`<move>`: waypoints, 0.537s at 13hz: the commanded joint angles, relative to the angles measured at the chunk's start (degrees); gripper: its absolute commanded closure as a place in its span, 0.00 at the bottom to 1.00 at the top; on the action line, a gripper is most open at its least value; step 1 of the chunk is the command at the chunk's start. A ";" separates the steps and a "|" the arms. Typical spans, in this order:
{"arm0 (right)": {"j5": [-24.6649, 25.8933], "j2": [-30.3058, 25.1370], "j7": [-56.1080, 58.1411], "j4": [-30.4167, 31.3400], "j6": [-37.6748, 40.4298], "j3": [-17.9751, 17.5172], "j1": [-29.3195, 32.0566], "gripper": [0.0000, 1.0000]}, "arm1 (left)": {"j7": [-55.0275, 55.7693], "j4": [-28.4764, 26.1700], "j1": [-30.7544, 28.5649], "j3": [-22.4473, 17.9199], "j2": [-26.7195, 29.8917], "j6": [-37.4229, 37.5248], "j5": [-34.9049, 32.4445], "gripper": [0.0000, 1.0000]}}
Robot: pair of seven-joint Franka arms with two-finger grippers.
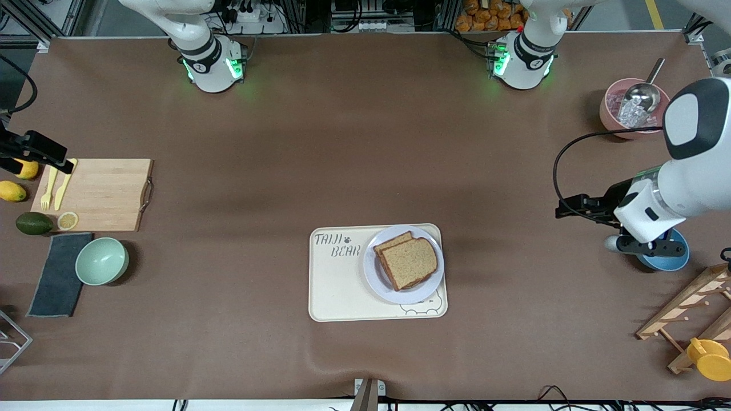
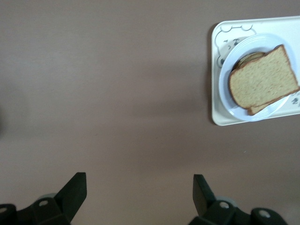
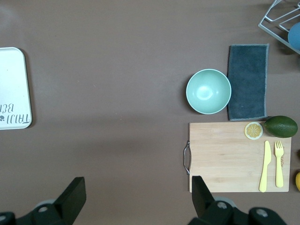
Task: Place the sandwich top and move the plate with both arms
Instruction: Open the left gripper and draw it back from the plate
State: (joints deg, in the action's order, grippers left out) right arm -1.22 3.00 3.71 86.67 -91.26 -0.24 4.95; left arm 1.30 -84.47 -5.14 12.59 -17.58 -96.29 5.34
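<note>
So from my seat, there's a lower slice under the sandwich top [image 1: 410, 262] but I only see a corner of it poking out, and whatever's between them is covered. The right gripper [image 3: 136, 197] is mostly off the edge of the front view, hanging near the cutting board [image 1: 97, 194]; its wrist view shows just the two fingertips, spread wide with nothing between them. The left gripper [image 2: 139, 194] is half hidden by its own arm in front, up over a blue bowl [image 1: 665, 260] at the left arm's end of the table. Its wrist view shows the fingers parted and empty too.

The plate [image 1: 402, 265] sits on the cream tray [image 1: 337, 285], on the tray's half toward the left arm's end, with its rim reaching close to the tray's edge. There's lots of bare brown table [image 1: 354, 142] around the tray on all sides.

A green bowl [image 1: 101, 261] next to a dark cloth [image 1: 57, 274] looks empty. A pink bowl [image 1: 628, 111] near the left arm's base holds a metal scoop [image 1: 645, 94] and something clear and crinkly I can't make out.
</note>
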 commanded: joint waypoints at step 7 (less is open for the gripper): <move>-1.41 0.60 0.77 -2.47 0.99 -0.82 3.48 0.00 | 0.63 0.18 -0.39 -0.38 7.82 6.37 -9.64 0.00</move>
State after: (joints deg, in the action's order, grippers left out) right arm -1.38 3.15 3.98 85.50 -91.25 -0.15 6.82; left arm 1.34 -84.36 -5.41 12.18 -11.36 -91.69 -2.16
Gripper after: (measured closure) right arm 0.000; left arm 0.000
